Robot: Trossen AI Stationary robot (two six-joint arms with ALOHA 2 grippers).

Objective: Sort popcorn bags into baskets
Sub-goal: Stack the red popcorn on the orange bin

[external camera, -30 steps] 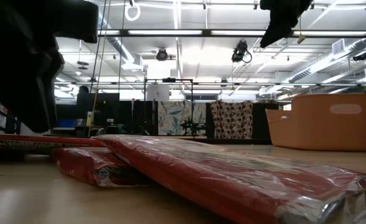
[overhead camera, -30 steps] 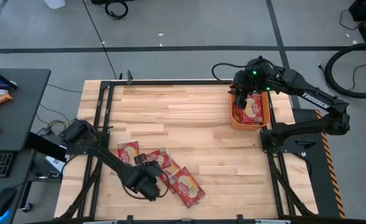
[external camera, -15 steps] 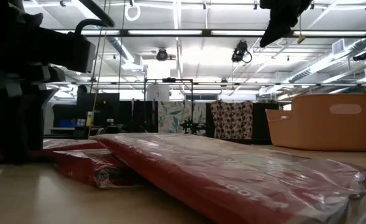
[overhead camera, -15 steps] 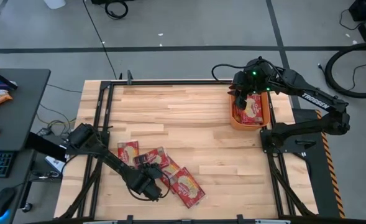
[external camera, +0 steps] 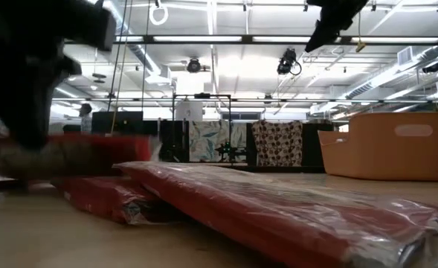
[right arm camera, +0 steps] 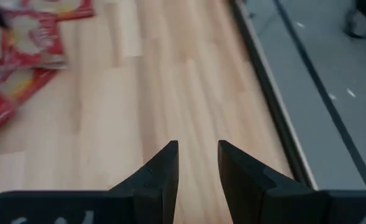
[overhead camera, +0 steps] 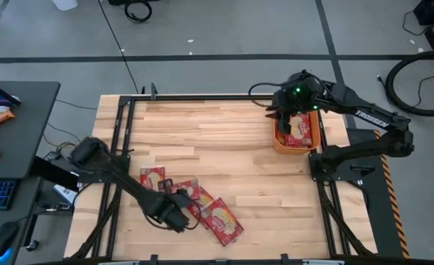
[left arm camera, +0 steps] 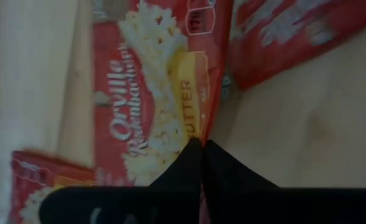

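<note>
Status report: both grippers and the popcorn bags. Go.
Left gripper shut on a popcorn bag at the table's front pile. Right gripper open, empty, by the orange basket. Nothing in the way.

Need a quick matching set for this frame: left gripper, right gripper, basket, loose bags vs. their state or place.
Things:
1. left gripper
2. right gripper
3. orange basket
4. loose popcorn bags

States or places:
A. far right of the table, with bags inside
B. shut on a popcorn bag
C. lying on the near middle of the table
D. open, empty, above the basket's end

Pairs: 1-B, 2-D, 3-A, 4-C
</note>
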